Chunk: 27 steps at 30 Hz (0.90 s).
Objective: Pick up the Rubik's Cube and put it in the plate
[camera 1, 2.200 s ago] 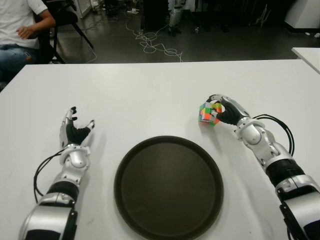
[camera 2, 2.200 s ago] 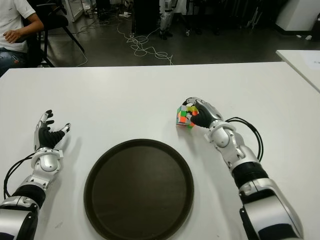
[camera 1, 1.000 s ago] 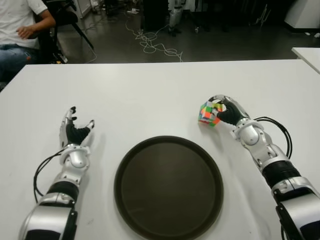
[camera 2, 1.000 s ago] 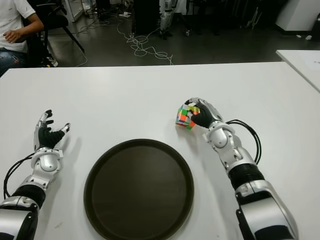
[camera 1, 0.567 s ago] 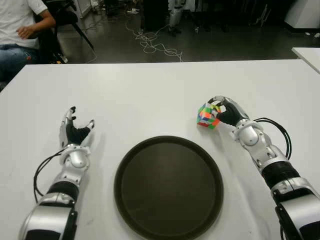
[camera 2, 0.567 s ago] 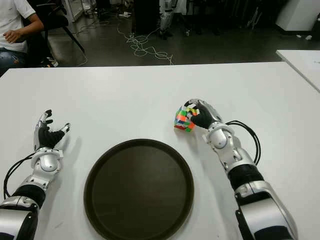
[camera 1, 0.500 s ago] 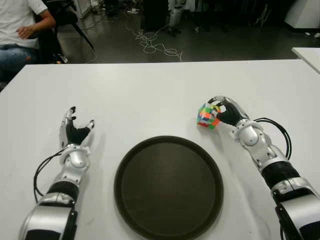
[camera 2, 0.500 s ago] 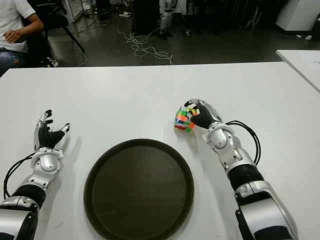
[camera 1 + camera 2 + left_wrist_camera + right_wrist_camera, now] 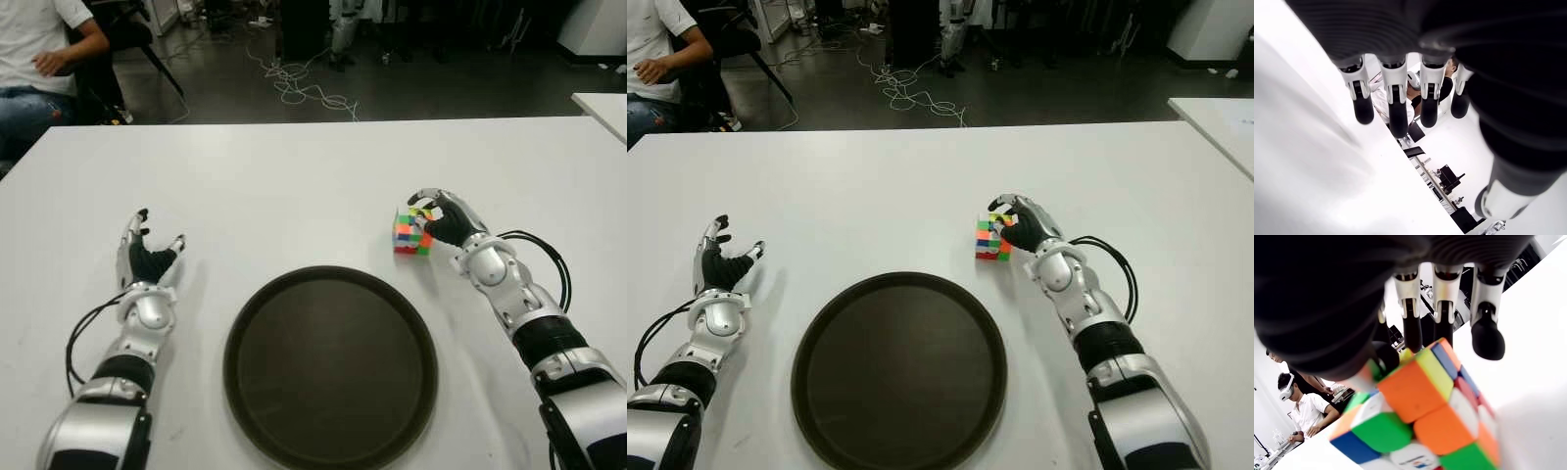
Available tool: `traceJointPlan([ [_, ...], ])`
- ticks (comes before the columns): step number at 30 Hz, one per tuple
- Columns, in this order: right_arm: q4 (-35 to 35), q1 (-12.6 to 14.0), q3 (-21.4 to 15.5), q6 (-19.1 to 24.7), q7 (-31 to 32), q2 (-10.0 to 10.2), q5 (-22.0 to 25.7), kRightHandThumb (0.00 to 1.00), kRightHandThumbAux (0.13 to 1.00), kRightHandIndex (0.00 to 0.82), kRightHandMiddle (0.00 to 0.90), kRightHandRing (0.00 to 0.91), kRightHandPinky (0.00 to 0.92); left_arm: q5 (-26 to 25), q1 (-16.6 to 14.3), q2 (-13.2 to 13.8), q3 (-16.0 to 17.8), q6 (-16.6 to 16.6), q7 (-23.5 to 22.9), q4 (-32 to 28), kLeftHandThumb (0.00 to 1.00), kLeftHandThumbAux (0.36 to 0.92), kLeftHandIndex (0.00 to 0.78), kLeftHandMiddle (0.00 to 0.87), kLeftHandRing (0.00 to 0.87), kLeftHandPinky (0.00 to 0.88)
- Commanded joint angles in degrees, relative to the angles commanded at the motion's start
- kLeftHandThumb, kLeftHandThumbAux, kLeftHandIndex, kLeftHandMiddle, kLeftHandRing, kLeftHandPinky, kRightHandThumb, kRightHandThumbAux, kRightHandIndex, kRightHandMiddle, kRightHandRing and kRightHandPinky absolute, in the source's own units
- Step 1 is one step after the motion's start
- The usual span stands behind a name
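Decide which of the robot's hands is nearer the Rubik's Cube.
Right. The right hand touches the Rubik's Cube; the left hand lies across the plate.

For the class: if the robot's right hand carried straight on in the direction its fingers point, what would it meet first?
The Rubik's Cube. The right hand points toward the robot's left with the cube directly at its fingertips, on the white table beside the plate; whether they grip it is unclear.

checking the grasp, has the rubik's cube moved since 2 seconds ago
Yes. The Rubik's Cube was tilted and raised in the right hand; now it sits square on the table, slightly closer to the plate rim.
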Motion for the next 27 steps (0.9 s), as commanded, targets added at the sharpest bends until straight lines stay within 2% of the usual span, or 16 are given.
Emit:
traceJointPlan([
  [4, 0.0, 0.0, 0.0, -0.2, -0.2, 0.0, -0.1, 0.691, 0.728, 0.431, 0.759, 0.769, 0.769, 0.0, 0.0, 0.0, 0.0, -0.1, 0.1, 0.1, 0.158, 0.711, 0.095, 0.158, 0.184, 0.236],
  [9, 0.1, -0.1, 0.0, -0.4, -0.5, 0.0, 0.0, 0.691, 0.728, 0.432, 0.758, 0.765, 0.766, 0.3, 0.0, 0.1, -0.1, -0.2, 0.4, 0.1, 0.16, 0.712, 0.09, 0.144, 0.159, 0.182],
  [13, 0.2, -0.1, 0.0, -0.6, -0.5, -0.1, 0.0, 0.692, 0.728, 0.432, 0.76, 0.767, 0.768, 0.4, 0.1, 0.0, -0.2, -0.4, 0.5, -0.1, 0.157, 0.717, 0.09, 0.147, 0.158, 0.189],
  [27, 0.3, -0.1, -0.2, -0.5, -0.5, 0.0, 0.2, 0.692, 0.727, 0.432, 0.767, 0.77, 0.772, 0.3, 0.1, 0.1, -0.1, -0.3, 0.2, -0.2, 0.181, 0.736, 0.096, 0.147, 0.139, 0.12],
])
